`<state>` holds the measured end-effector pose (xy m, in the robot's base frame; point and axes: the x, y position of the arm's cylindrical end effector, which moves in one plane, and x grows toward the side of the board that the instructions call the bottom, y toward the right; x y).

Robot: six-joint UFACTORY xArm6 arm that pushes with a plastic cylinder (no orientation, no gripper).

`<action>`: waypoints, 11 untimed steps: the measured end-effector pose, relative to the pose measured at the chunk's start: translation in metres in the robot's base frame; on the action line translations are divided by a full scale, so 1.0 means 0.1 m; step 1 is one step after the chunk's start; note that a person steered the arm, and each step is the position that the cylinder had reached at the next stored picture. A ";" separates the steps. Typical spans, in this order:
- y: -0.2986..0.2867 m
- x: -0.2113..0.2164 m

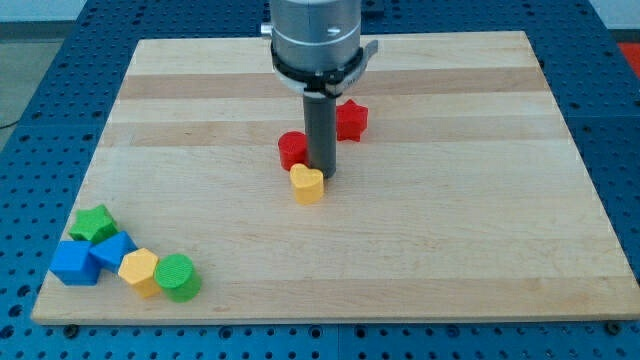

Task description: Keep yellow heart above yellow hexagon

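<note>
Setting: a robotics lab or test bench.
Work surface: a pale wooden board, plain and unmarked, lying flat.
Beneath the board: a blue metal bench plate with a regular grid of small holes, showing on every side of the board.
Above the board: a grey cylindrical robot arm mount, near the board's far edge.
Beyond the board: a bare grey floor, only partly visible.

Wood board: yellow heart touching my tip; two red blocks flank it; yellow hexagon, greens, blues well off lower-left.
</note>
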<state>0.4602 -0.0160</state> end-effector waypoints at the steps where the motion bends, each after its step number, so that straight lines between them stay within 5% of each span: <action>1: -0.17 0.16; 4: -0.35 0.59; 11: -0.68 0.88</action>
<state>0.5481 -0.0838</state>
